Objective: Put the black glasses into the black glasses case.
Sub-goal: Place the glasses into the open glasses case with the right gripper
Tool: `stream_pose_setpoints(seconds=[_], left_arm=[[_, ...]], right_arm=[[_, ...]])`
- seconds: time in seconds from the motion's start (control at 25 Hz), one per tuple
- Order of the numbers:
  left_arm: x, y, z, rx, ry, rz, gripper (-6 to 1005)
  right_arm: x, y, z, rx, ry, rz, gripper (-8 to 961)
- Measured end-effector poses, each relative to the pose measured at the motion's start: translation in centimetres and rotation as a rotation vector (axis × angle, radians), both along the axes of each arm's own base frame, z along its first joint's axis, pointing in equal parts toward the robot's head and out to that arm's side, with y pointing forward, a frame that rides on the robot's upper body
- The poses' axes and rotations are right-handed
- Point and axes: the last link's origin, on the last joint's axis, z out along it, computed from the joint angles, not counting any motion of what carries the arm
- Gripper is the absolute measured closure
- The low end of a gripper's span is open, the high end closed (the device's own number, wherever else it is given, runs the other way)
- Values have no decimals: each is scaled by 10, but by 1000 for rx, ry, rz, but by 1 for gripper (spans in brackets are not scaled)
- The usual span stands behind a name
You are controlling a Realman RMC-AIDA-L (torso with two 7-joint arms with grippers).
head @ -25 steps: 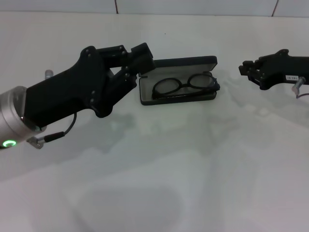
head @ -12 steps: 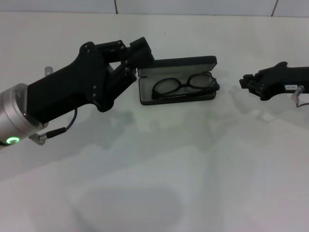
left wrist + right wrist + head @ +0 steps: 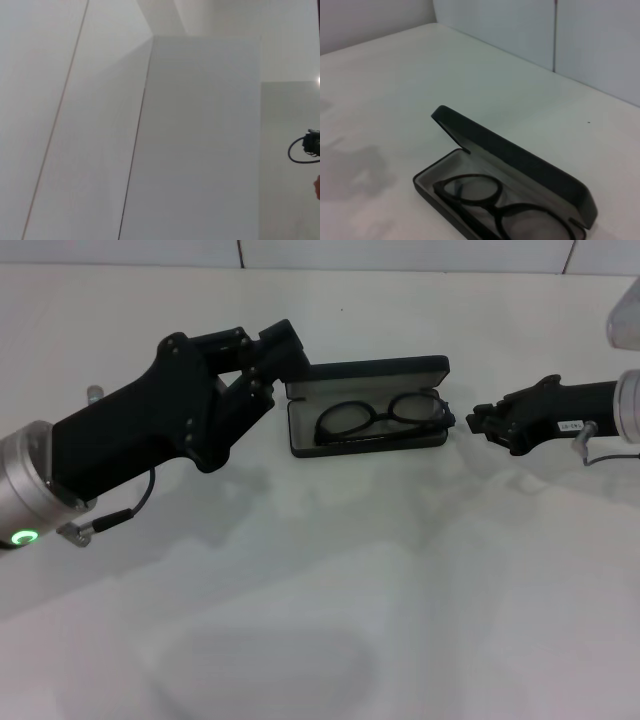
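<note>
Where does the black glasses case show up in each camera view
Head view: the hard black hinged glasses case lies open at upper centre, between both grippers.
Left wrist view: not in it.
Right wrist view: at lower centre, lid raised.
Shared landmark: the thin black-framed glasses lying in its grey lining.

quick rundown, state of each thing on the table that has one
Hard black hinged glasses case: open, lid raised, grey lining showing, flat on the table.
Thin black-framed glasses: lying inside the case, lenses facing up.
Left gripper: held high above the table, clear of the case.
Right gripper: just off the case's right end, not touching it.
</note>
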Motion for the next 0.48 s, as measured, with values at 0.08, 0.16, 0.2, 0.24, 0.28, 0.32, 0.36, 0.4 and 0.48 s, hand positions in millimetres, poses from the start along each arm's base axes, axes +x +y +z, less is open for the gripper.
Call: stream_pose_setpoints(seconds=[0.08,0.16,0.2,0.24,0.28,0.32,0.36,0.4,0.48], left_arm=[[-1,0,0,4,-2,7,848],[-2,-1,0,3,-2,9,849],[-2,-1,0,2,-2,10,849],[-2,-1,-1,1,-3,12,849],[-3,-1,-1,-1,-3,14,849],[-3,-2,-1,-2,-4,16,849],[-3,-2,-2,-2,-4,17,849],[-3,-2,-2,-2,-4,16,849],[-3,-2,-2,-1,-4,16,848]], right_arm=[[-2,1,-2,-6,-1,3,857],[-3,1,-4,-12,-3,6,857],[-4,1,-4,-13,-4,7,857],[-4,1,-5,-14,-4,8,857],[-4,1,-5,-13,-5,9,857],[-4,1,-5,-13,-5,9,857],[-4,2,-5,-13,-5,9,857],[-4,2,-5,-12,-5,10,857],[-4,2,-5,-13,-5,10,857]])
